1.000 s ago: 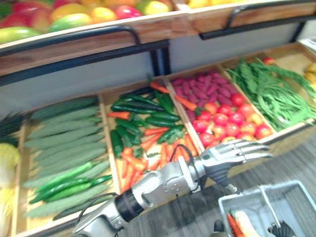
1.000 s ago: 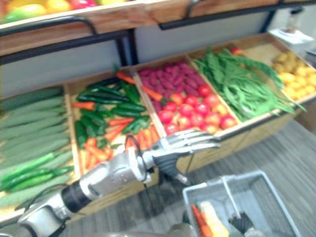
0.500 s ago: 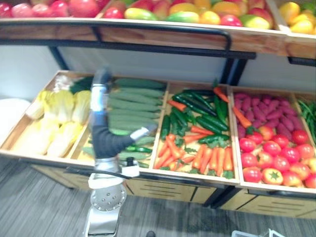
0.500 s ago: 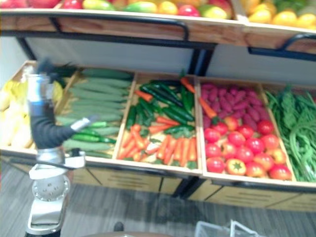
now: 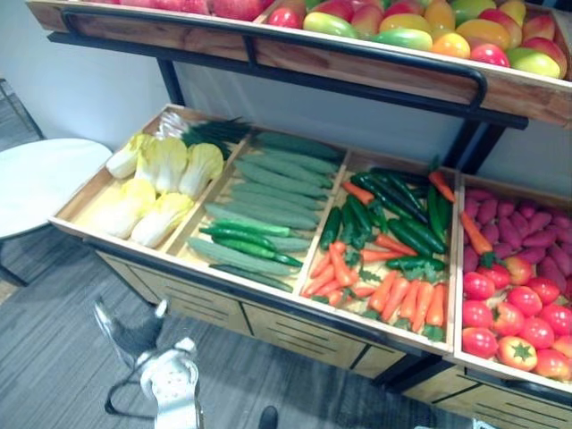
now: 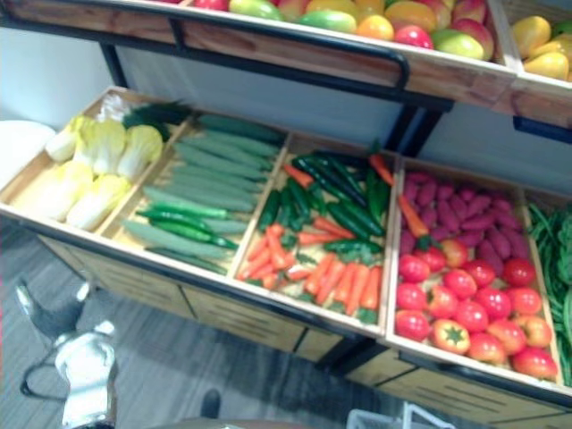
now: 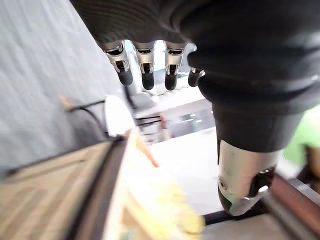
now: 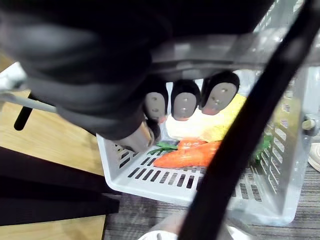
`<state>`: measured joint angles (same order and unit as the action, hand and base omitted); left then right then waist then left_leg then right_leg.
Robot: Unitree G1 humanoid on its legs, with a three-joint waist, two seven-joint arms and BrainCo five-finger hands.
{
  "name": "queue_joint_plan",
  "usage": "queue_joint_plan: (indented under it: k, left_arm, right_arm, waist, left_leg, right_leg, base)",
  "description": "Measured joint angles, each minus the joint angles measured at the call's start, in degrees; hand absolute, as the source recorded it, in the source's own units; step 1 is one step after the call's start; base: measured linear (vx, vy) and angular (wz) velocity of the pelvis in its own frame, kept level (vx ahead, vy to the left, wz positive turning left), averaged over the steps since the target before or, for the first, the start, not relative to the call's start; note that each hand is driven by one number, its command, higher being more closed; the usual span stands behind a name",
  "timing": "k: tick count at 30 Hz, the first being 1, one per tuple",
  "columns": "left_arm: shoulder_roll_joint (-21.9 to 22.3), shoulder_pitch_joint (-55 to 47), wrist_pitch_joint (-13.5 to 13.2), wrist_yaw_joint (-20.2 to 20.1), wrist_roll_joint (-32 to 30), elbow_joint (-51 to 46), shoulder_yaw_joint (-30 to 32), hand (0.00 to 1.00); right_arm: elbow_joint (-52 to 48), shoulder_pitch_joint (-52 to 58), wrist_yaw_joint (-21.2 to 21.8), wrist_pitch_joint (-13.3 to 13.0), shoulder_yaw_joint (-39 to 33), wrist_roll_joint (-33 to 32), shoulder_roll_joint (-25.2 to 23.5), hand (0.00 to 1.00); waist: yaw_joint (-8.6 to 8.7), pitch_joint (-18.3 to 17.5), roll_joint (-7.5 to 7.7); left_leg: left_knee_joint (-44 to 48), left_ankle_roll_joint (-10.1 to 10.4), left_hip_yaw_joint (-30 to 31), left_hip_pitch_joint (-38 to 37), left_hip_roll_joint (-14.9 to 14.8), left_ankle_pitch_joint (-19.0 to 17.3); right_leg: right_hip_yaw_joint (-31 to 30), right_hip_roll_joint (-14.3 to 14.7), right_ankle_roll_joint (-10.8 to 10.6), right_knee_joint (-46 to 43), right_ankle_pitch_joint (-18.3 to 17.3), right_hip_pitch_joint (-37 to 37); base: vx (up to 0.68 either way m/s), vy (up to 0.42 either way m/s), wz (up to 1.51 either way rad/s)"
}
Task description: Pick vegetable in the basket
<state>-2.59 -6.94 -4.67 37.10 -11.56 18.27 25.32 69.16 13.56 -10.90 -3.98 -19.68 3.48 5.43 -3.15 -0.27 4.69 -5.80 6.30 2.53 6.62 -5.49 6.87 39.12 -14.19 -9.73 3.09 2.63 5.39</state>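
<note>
Your right hand (image 8: pixel 184 102) has its fingers (image 8: pixel 219 95) curled round the grey handle (image 8: pixel 215 50) of the basket (image 8: pixel 150 175), gripping it. In the basket lie 2 carrots (image 8: pixel 187 155) with green leaves and, beside them, a pale yellow piece (image 8: pixel 225 125) that you cannot identify from here.

Your left hand (image 7: pixel 146 67) holds nothing: its fingers are loose and nearly straight, the thumb (image 7: pixel 240 190) apart from them. It hangs low in front of the stand (image 5: pixel 268 313), near the stand's left end.

The rest of the vegetables lie in the stand's wooden compartments. From your left:
- Cabbages (image 5: pixel 165 165), pale yellow-green, with dark green stalks behind them.
- Cucumbers (image 5: pixel 268 179), long pale ones at the back and shorter bright green ones toward the front.
- Carrots (image 5: pixel 393 295) at the front, with dark green peppers (image 5: pixel 393 192) behind them and more carrots mixed in.
- Tomatoes (image 5: pixel 500 313) at the front, purple tubers (image 5: pixel 527 223) behind.
- Green beans (image 6: pixel 559 259) at the far right edge.

Above the stand a shelf (image 5: pixel 375 67) carries red, yellow and green fruit (image 5: pixel 402 27). A round white table (image 5: pixel 45 179) stands just left of the stand, by the cabbage compartment.
</note>
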Motion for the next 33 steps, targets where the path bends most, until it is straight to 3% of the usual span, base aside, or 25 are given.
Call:
queue_joint_plan:
  k: [3,5,8,9,11,14,15,20,28,33]
  left_arm:
    - [-3.08,-0.46,2.55,-2.41,-0.16,14.23,3.30,0.00]
    - [-4.99,-2.00,2.88,-2.98,-0.22,19.28,3.80,0.00]
    - [-9.61,-4.27,3.27,-11.66,-1.32,30.63,1.99,0.00]
    - [-11.10,-4.57,3.38,-17.87,-3.91,35.36,0.61,0.00]
    - [-11.32,-4.72,3.39,-22.09,-5.82,38.23,-1.71,0.00]
    - [-11.04,-5.39,2.64,-28.25,-12.53,40.79,-8.37,0.00]
    - [-11.04,-5.09,0.98,-30.72,-17.96,42.66,-16.44,0.00]
    - [-10.96,-5.09,0.98,-30.71,-17.74,42.70,-16.60,0.00]
    - [-5.89,-4.51,1.04,-28.98,0.49,45.69,-14.67,0.00]
    - [-3.70,-4.33,1.03,-28.57,12.19,47.69,-12.44,0.00]
  right_arm:
    - [-1.15,-0.07,-0.08,0.18,0.00,0.24,0.07,1.00]
    - [-1.34,-0.50,-0.07,0.17,0.00,0.50,0.14,1.00]
    - [-1.35,-1.20,0.05,0.18,-0.29,0.46,0.49,1.00]
    - [-1.34,-1.35,0.69,0.18,-0.68,0.46,0.84,1.00]
    - [-1.33,-1.75,1.58,0.29,-1.05,0.37,1.50,1.00]
    - [-1.33,-2.26,2.22,0.32,-1.27,-0.02,2.35,1.00]
    - [-1.29,-4.45,2.55,0.15,-1.22,-1.66,3.13,1.00]
    - [-1.29,-4.44,2.56,0.14,-1.21,-1.66,3.11,1.00]
    - [-1.44,-4.36,3.10,-0.11,-0.55,-2.32,2.59,1.00]
    - [-1.42,-3.59,4.61,-0.12,-0.55,-3.05,1.80,1.00]
  waist:
    - [0.88,-0.07,0.10]
    - [1.19,-0.05,0.10]
    - [1.49,-0.09,-0.04]
    - [1.56,-0.10,-0.18]
    - [1.71,-0.04,-0.43]
    - [2.46,-0.22,-1.08]
    - [4.62,2.60,-2.82]
    - [4.61,2.59,-2.80]
    - [4.56,2.98,-3.33]
    - [4.61,4.30,-3.17]
  left_leg:
    - [0.00,0.24,-0.71,-0.51,-0.42,-0.53]
    - [0.00,0.51,-2.06,-1.27,-0.78,-0.95]
    - [0.01,1.14,-4.90,-3.30,-1.63,-1.81]
    - [0.02,1.25,-5.92,-4.13,-1.91,-2.12]
    - [0.03,1.22,-7.15,-4.89,-2.10,-2.41]
    - [0.04,1.27,-8.63,-6.03,-2.20,-2.94]
    - [0.09,1.52,-8.53,-5.92,-2.30,-3.19]
    - [0.10,1.52,-8.75,-6.04,-2.30,-3.19]
    - [-0.05,1.44,-11.32,-8.09,-2.46,-3.56]
    - [-0.07,1.35,-11.33,-9.22,-2.39,-3.63]
  right_leg:
    - [-0.91,0.39,0.10,0.47,-0.06,-0.05]
    - [-2.12,0.55,0.15,0.73,-0.05,-0.12]
    - [-5.04,0.90,0.54,0.77,-0.14,-0.16]
    - [-6.34,1.03,0.63,0.73,-0.20,-0.21]
    - [-7.63,1.05,0.65,0.69,-0.19,-0.40]
    - [-9.21,0.98,0.63,0.67,-0.20,-0.39]
    - [-9.24,0.71,0.23,-0.99,-1.43,-1.16]
    - [-9.47,0.71,0.23,-1.02,-1.42,-1.18]
    - [-11.75,0.61,0.36,-1.56,-1.62,-0.85]
    - [-11.96,-0.51,0.15,-5.99,-4.36,-0.82]
  base:
    - [0.01,-0.027,-0.14]
    - [0.03,-0.027,-0.37]
    - [0.05,-0.034,-0.50]
    - [0.03,-0.030,-0.39]
    - [0.04,-0.033,-0.38]
    - [0.02,-0.019,-0.28]
    - [0.00,-0.004,-0.04]
    - [0.00,0.000,-0.02]
    - [0.00,-0.008,-0.14]
    - [-0.01,-0.005,0.03]
